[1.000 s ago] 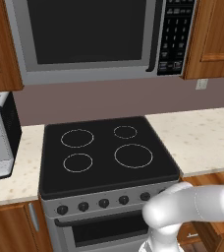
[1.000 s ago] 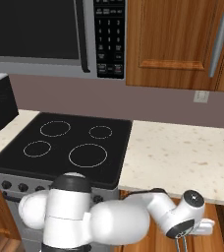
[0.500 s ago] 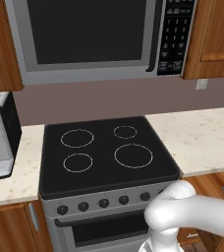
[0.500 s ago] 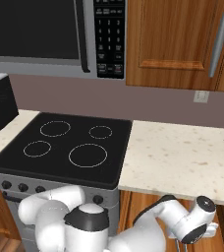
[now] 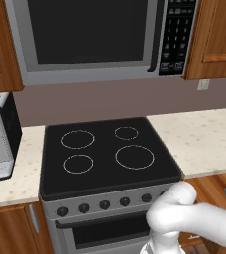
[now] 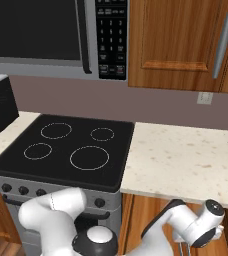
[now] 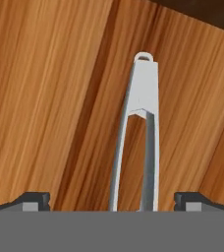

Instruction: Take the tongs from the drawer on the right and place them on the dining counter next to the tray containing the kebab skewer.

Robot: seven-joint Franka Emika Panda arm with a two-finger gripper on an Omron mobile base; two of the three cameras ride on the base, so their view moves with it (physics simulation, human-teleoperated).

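While the arm reaches low to the right below the counter [image 6: 186,160], the tongs [image 7: 139,133] are seen in the hand view lying flat on the wooden floor of the drawer [image 7: 45,98], hinge end away from the camera and both arms running down toward the gripper [image 7: 112,199]. The jaws are spread wide, one dark tip at each side, and nothing is held; the tongs are straddled, not touched. In the right base view the hand is seen low beneath the counter edge. In the left base view a pale grey end can be made out at the right edge, though whether it belongs to the tongs cannot be told.

Light, stiff metal is to be expected, smooth and likely slippery. A grip across both arms near their middle would probably be safest, so they are squeezed together and the load balanced. The narrow hinge end offers less to pinch. The drawer floor will be close under the tips.
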